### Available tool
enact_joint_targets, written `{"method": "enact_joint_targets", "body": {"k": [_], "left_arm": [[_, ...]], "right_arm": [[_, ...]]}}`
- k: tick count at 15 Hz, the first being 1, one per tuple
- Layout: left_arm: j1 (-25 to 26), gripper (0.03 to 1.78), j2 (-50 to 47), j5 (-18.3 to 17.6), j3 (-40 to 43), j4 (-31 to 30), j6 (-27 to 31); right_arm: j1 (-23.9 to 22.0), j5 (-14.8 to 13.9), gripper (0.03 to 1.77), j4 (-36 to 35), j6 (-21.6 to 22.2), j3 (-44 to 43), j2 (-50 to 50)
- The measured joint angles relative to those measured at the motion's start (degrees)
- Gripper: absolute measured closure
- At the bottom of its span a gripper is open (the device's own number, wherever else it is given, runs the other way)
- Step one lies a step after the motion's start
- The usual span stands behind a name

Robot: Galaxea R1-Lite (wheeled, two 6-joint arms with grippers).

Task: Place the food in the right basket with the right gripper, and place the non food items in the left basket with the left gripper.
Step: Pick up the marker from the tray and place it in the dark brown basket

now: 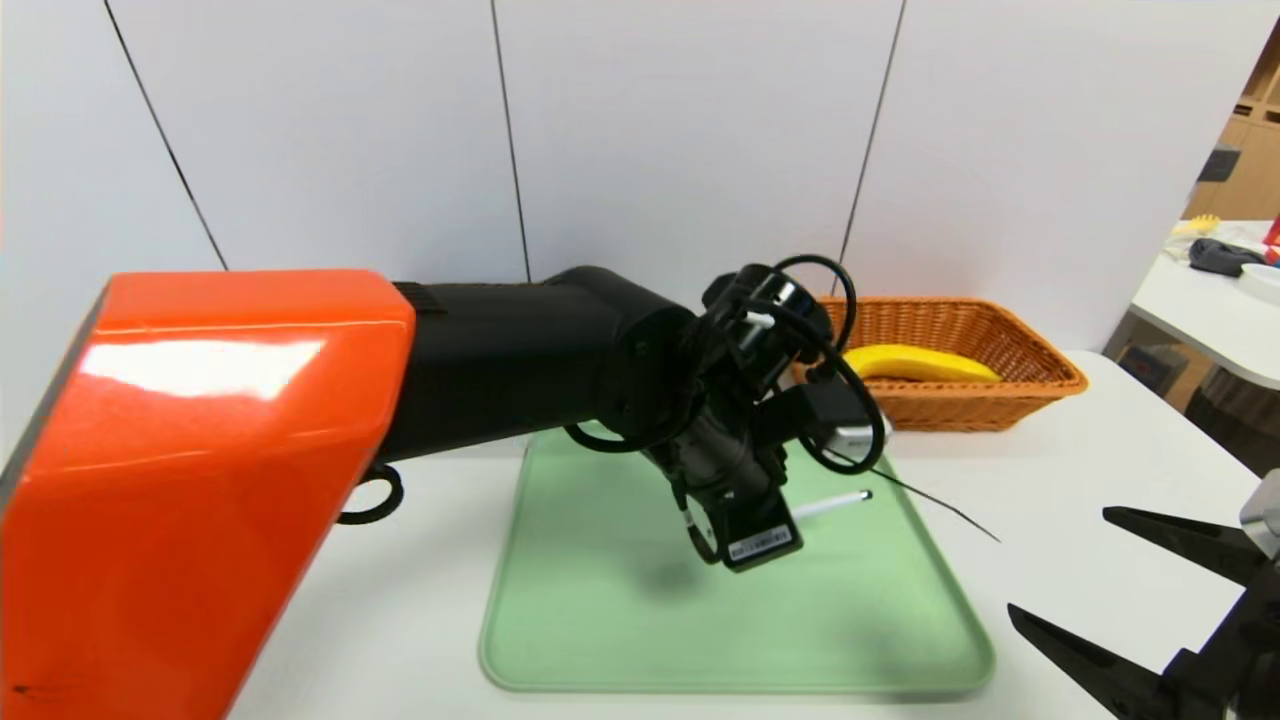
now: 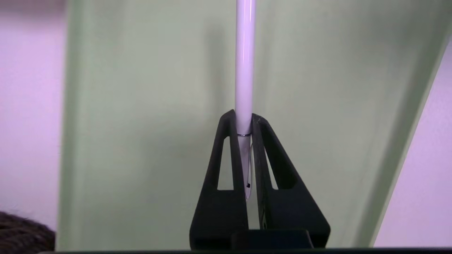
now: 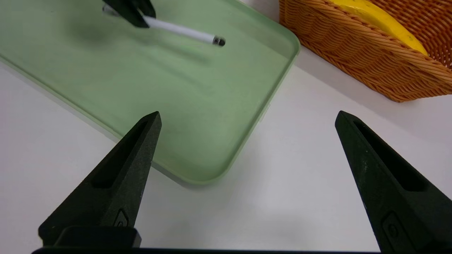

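Note:
My left gripper (image 2: 243, 120) is shut on the clip end of the slim white pen (image 2: 244, 63). It holds the pen (image 1: 835, 505) a little above the green tray (image 1: 600, 640), black tip pointing toward the right basket. The yellow banana (image 1: 920, 362) lies inside the orange-tan right basket (image 1: 1040, 385) at the back right. My right gripper (image 1: 1058, 562) stands open and empty over the white table, beside the tray's near right corner (image 3: 212, 169). A dark woven corner of the left basket (image 2: 21, 229) shows only in the left wrist view; my orange left arm hides it from the head camera.
A thin black cable (image 1: 940, 505) trails from the left wrist over the tray's right rim. A second white table (image 1: 1220, 300) with loose items stands at the far right. A white panel wall closes the back.

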Motion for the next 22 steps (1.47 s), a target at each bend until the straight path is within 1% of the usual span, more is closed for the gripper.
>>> {"method": "enact_joint_targets", "body": {"k": [1, 2, 5, 7, 10, 12, 14, 15, 16, 18, 22], "left_arm": [[0.23, 1.66, -1.05, 0.22, 0.09, -1.93, -1.29], [0.44, 1.66, -1.96, 1.16, 0.24, -4.50, -2.82], [0.94, 1.66, -3.83, 6.45, 1.05, -12.76, -5.21], [1.11, 1.66, -5.22, 8.46, 2.34, -17.03, -8.02], [1.08, 1.66, -6.34, 15.26, 4.13, -25.70, -11.50], [1.13, 1.66, -7.08, 18.19, 6.61, -33.71, -12.70], [1.16, 1.66, -7.96, 22.21, 8.96, -39.62, -13.79], [1.55, 1.66, -8.35, 23.72, 10.06, -41.23, -14.20], [2.24, 1.66, -8.85, 24.27, 11.35, -42.39, -14.51], [4.58, 1.66, -9.90, 24.50, 13.68, -42.76, -14.47], [11.80, 1.66, -11.34, 24.25, 15.60, -42.55, -13.34]], "right_arm": [[0.06, -0.02, 0.10, -0.05, -0.02, -0.11, 0.22], [0.15, 0.00, 0.10, -0.13, -0.07, -0.22, 0.46], [0.26, -0.07, 0.10, -0.07, -0.21, -0.79, 1.04], [0.28, -0.02, 0.10, -0.10, -0.18, -1.40, 1.32], [0.30, 0.01, 0.10, -0.02, -0.27, -1.66, 1.58], [0.33, 0.00, 0.10, -0.05, -0.24, -1.73, 1.79], [0.34, 0.00, 0.10, -0.05, -0.24, -1.93, 1.89], [0.34, 0.00, 0.10, -0.05, -0.29, -2.15, 1.89], [0.34, 0.01, 0.10, -0.02, -0.41, -2.32, 1.90], [0.48, 0.00, 0.10, -0.02, -0.74, -2.67, 1.93], [0.83, -0.21, 0.10, -0.07, -1.48, -2.78, 1.87]]}}
